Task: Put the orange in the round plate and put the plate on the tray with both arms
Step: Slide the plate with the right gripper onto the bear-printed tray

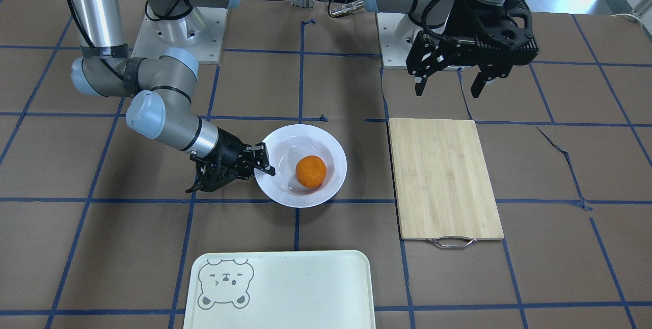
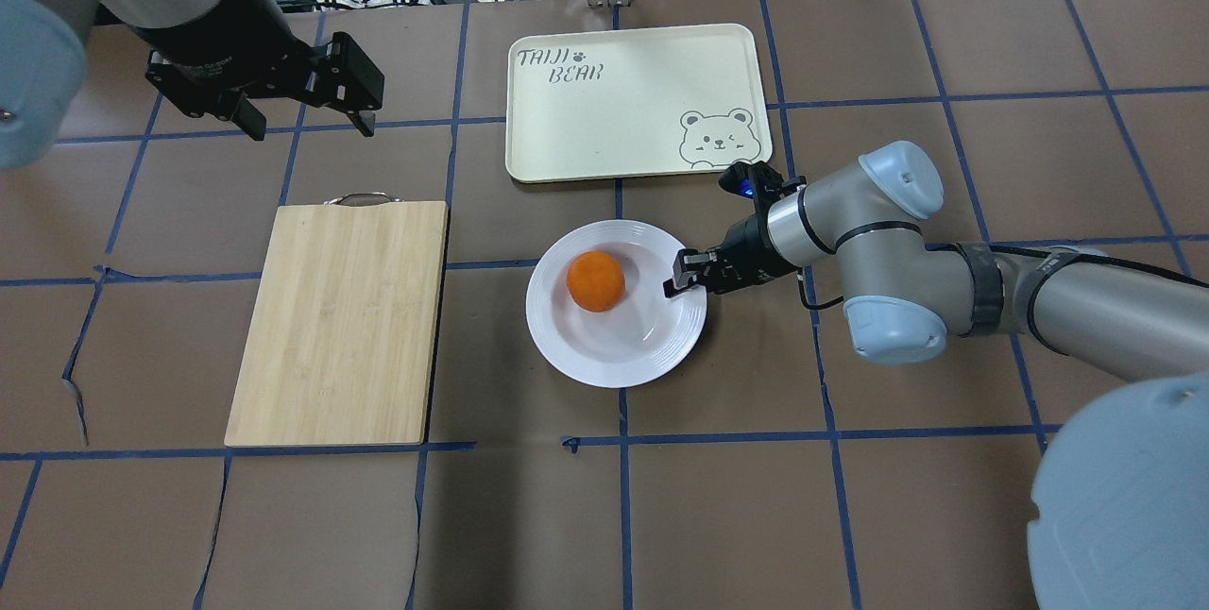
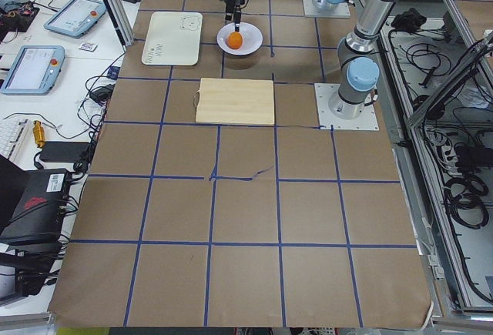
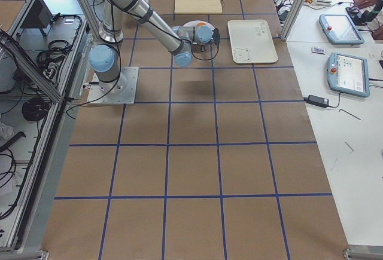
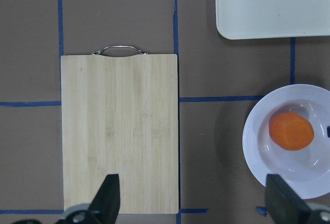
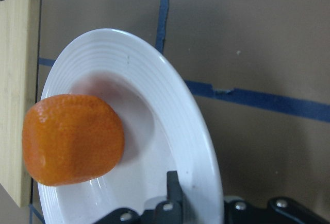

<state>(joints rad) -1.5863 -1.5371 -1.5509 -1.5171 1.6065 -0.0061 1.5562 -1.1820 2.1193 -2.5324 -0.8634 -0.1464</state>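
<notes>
Overhead exterior view: the small bright orange fruit [image 2: 595, 281] sits inside the sunken centre of the glossy white round plate [image 2: 616, 366], towards the side facing the bamboo cutting board with a metal handle [image 2: 340, 317]. The plate rests flat on the brown, blue-taped worktop [image 2: 850, 497]. The pale cream rectangular tray with a grey bear drawing [image 2: 604, 100] lies just beyond the plate on the side away from the robot, close to it but not touching. The board lies beside the plate on the robot's left, with a strip of bare worktop between them.

The right gripper [image 2: 682, 275] is low at the plate's edge, on the side opposite the board. Its fingers [image 6: 175, 195] are close together, pinching the ridged rim; the right wrist view shows one finger lying on the rim's upper face, and the other is hidden beneath it.

The left gripper [image 2: 310, 130] hangs above the worktop, well apart from the plate and over the board. Its fingers [image 5: 109, 198] are spread wide and hold nothing
</notes>
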